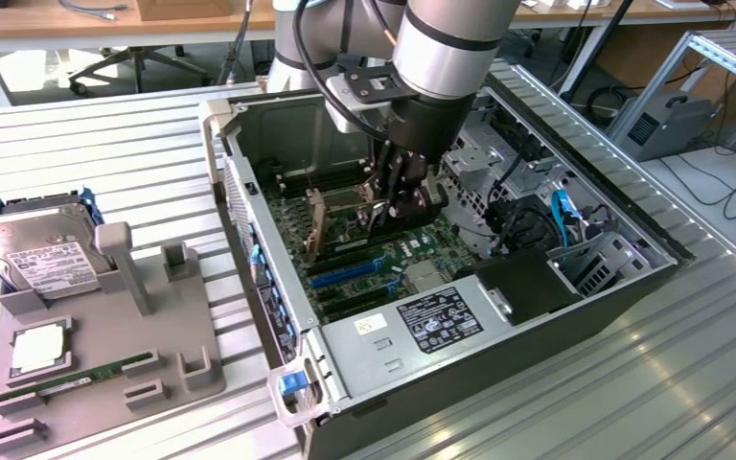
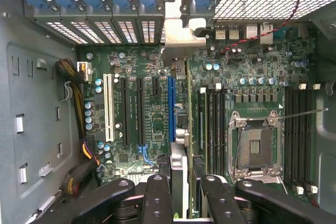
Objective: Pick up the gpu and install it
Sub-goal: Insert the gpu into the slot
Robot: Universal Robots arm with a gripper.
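Note:
The gpu (image 2: pixel 181 166) is seen edge-on in the wrist view as a thin card between my black fingers (image 2: pixel 157 198). Its silvery-beige bracket (image 2: pixel 176 35) reaches the rear slot openings of the case. The card runs along the blue expansion slot (image 2: pixel 171 108) on the motherboard; I cannot tell whether it is seated. My gripper (image 2: pixel 184 198) is shut on the card's near end. In the exterior view my gripper (image 1: pixel 401 203) is down inside the open computer case (image 1: pixel 265 316), over the motherboard (image 1: pixel 342 259), and the card is largely hidden behind it.
The empty CPU socket (image 2: pixel 255 145) and memory slots (image 2: pixel 212 129) lie beside the card. A power supply (image 1: pixel 439 321) and cables (image 1: pixel 560 216) crowd the case. On the exterior view's left, a grey stand (image 1: pixel 112 364) holds a hard drive (image 1: pixel 42 254) and a green RAM stick (image 1: pixel 74 376).

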